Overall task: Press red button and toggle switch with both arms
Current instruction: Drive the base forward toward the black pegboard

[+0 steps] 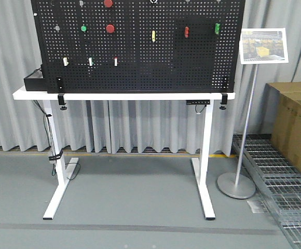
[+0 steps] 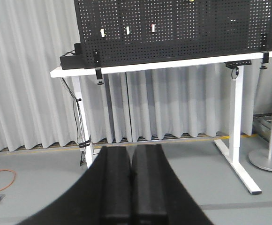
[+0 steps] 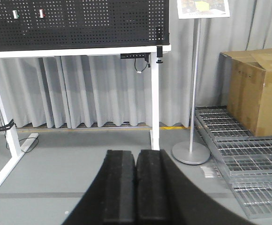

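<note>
Looks unstarted: left pincer [image 2: 132, 157], right pincer [image 3: 136, 159] closed, empty, far from red button [image 1: 110, 28], toggle switch [image 1: 187, 32], upper frame.

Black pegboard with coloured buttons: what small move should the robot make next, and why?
Probably raise the left gripper and right gripper toward the black perforated pegboard. Both are shut, low and far from it, pointing beneath the white table, while the round red button and small all-red toggle switch sit high on it.
</note>
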